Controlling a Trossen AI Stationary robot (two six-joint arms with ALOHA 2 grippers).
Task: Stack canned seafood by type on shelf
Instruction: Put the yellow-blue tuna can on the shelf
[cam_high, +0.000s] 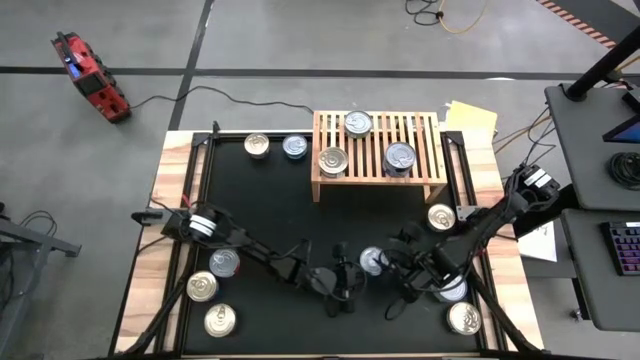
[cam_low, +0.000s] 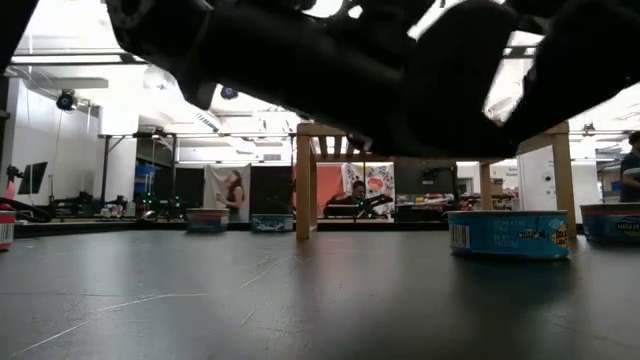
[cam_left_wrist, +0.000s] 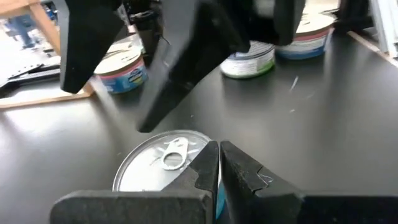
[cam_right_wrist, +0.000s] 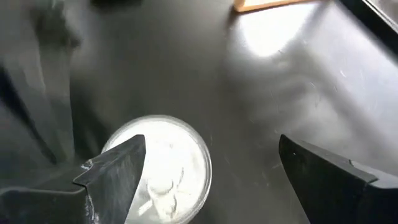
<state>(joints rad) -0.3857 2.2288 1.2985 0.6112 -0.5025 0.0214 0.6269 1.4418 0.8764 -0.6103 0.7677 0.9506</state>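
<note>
Right wrist view: wide-open, empty right gripper (cam_right_wrist: 208, 171) (left gripper (cam_left_wrist: 219, 163) shut) beside a tin (cam_right_wrist: 163, 165).

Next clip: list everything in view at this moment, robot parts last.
shelf: one, light wood, far middle of the table
tins on shelf: three, silver lids, on the slatted top
tins on mat: about nine, silver lids; two left of the shelf, three near left, one centre, three right, one partly hidden
mat: one, black, covering the table
table: one, pale wood
red device: one, on the floor, far left
yellow paper: one, by the shelf's far right corner
left gripper: shut, beside the centre tin
right gripper: open, above the centre tin
</note>
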